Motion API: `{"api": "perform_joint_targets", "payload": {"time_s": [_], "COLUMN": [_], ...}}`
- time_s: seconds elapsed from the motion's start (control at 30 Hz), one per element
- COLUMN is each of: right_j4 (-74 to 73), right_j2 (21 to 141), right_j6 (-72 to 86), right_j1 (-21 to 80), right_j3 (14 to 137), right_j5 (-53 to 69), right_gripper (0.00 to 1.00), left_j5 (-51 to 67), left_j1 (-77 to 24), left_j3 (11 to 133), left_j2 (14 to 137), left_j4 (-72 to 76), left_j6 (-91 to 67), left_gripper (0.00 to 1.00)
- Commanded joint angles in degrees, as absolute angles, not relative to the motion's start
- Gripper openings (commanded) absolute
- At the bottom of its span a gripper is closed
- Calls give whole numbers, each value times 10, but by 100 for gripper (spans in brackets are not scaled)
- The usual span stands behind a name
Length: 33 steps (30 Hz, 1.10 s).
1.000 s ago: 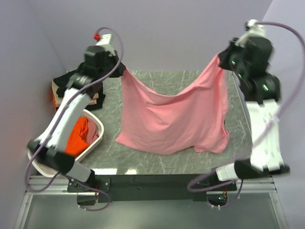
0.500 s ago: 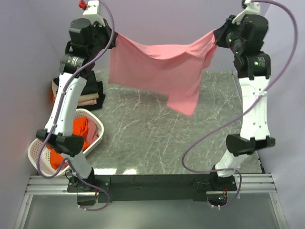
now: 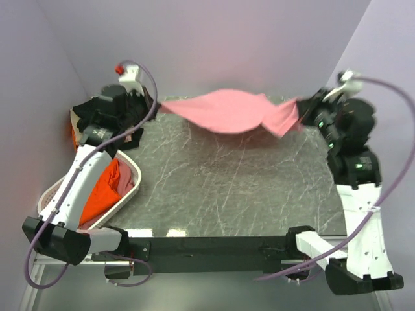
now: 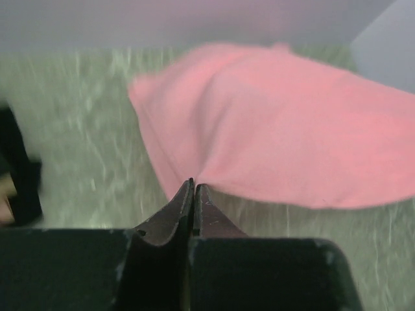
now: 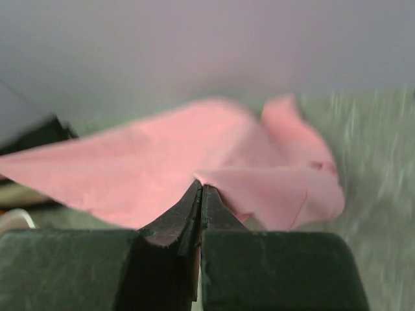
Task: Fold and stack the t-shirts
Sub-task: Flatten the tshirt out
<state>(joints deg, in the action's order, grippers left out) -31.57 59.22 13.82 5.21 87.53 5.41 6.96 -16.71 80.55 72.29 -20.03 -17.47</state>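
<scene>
A light pink t-shirt (image 3: 230, 110) hangs stretched in the air over the far edge of the table, billowing between both arms. My left gripper (image 3: 157, 105) is shut on its left corner, and the pinched cloth (image 4: 272, 123) spreads away from the tips (image 4: 193, 184). My right gripper (image 3: 299, 103) is shut on the right corner, where the shirt (image 5: 162, 162) folds over itself past the tips (image 5: 200, 184). An orange-red t-shirt (image 3: 104, 191) lies in the basket at the left. Folded black and beige shirts (image 3: 87, 120) sit behind my left arm, mostly hidden.
The white perforated basket (image 3: 133, 178) stands at the table's left edge under my left arm. The dark marbled table top (image 3: 227, 181) spreads below the shirt. Purple walls close in on the far side and on both flanks.
Both grippers swung the pink shirt up high from draping on the table, then came down slightly, still high over the far edge. The cloth now flies out flat instead of hanging.
</scene>
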Motion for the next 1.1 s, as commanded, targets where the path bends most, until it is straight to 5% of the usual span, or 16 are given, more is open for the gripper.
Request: {"api": "perform_joint_targets", "payload": {"time_s": [0.0,0.2,0.23,0.27,0.37,0.4,1.07], "right_j4": [-381,-476,-486,-496,-491,-488,-265], "right_j2": [576,527,521,503,469,467,776], "right_j6": [178,196,203,206,211,211,237], "right_j1": [51,88,93,105,113,113,66], "right_j3": [733,637,635,632,628,628,562], "right_j5": [47,11,6,3,2,1,39], "right_gripper": [0,1,10,32,62,64,64], "left_j5": [87,67,61,50,47,43,101], "left_j1": [-176,-227,-244,-251,-258,-257,-325], "left_j3": [712,620,614,611,617,624,708], "left_j2": [689,624,613,602,583,591,971], "left_j4": [-238,-328,-335,-344,-342,-338,-71], "left_j6": [-220,-283,-287,-292,-298,-296,-314], "left_gripper": [4,69,77,85,90,90,89]}}
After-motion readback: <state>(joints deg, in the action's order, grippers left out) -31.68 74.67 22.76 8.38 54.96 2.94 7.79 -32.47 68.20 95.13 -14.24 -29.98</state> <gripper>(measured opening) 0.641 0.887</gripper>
